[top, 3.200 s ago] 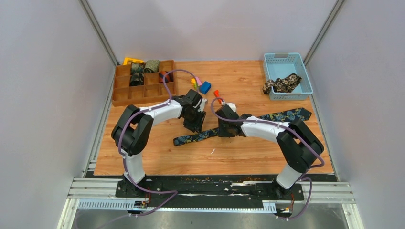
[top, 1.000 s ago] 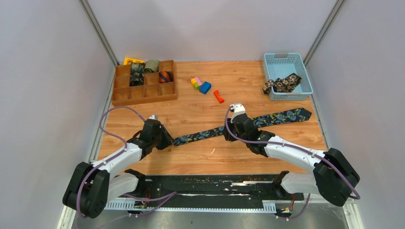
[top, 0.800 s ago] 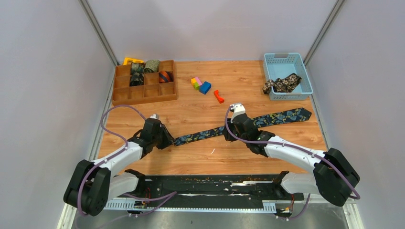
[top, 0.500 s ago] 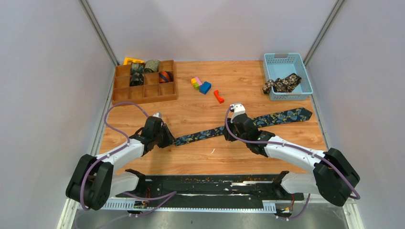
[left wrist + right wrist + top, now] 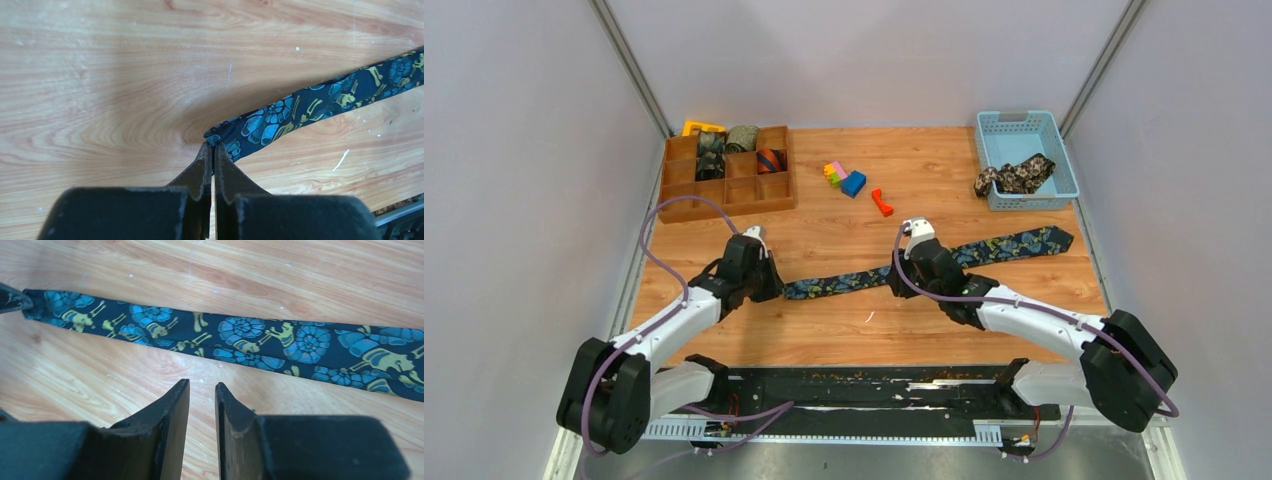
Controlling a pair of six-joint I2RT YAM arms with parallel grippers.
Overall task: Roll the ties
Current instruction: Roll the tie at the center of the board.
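Wood-grain table [image 5: 824, 335]; positions are given from the divided box [image 5: 724, 203] at its far left corner. Navy tie [image 5: 844, 283] [image 5: 320, 100] [image 5: 250, 337], gold and teal paisley: lies flat and unrolled on the table, nearward and to the right of the box. It runs on a slight slant from a narrow end closest to the box to a wide pointed end far to the box's right. Left gripper [image 5: 774, 288] [image 5: 210, 148]: nearward of the box and low over the table, fingers pressed together on the very tip of the tie's narrow end, where the cloth bunches a little. Right gripper [image 5: 904, 272] [image 5: 202, 386]: farther right of the box, at about the middle of the tie. Its fingers stand a narrow gap apart with nothing between them, and in the wrist view the strip lies just beyond the tips. Whether the tips touch the table cannot be told. Coiled ties [image 5: 742, 137]: in the back compartments of the box, one green, one orange-navy striped, the others dark. Floral tie [image 5: 1016, 176], black and tan: heaped loose in the blue basket [image 5: 1024, 124], far right of the box along the table's back edge. Plastic blocks [image 5: 844, 177]: a small cluster just right of the box. Red piece [image 5: 882, 202]: beside the blocks, slightly farther from the box.
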